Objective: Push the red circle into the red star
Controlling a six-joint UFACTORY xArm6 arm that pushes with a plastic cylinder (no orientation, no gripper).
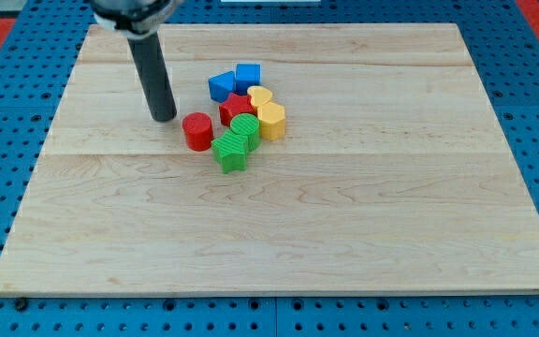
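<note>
The red star [234, 106] is partly hidden: a green block [245, 128] and a yellow block [270, 118] crowd its front and right, so only its upper left shows. Behind it sit two blue blocks [222, 85] [248, 74], touching each other; the left one is a triangular prism, the right one a cube. A second yellow block [259, 95] peeks out behind the first. The arm's upper part is cut off at the picture's top edge. No writing is legible. The end effector is a plain rod holding nothing; my tip [164, 118] rests on the desk just left of the red circle [196, 130], apart from it. The red circle stands just left of the red star, beside a green star [230, 153], in the desk's far-left half.
</note>
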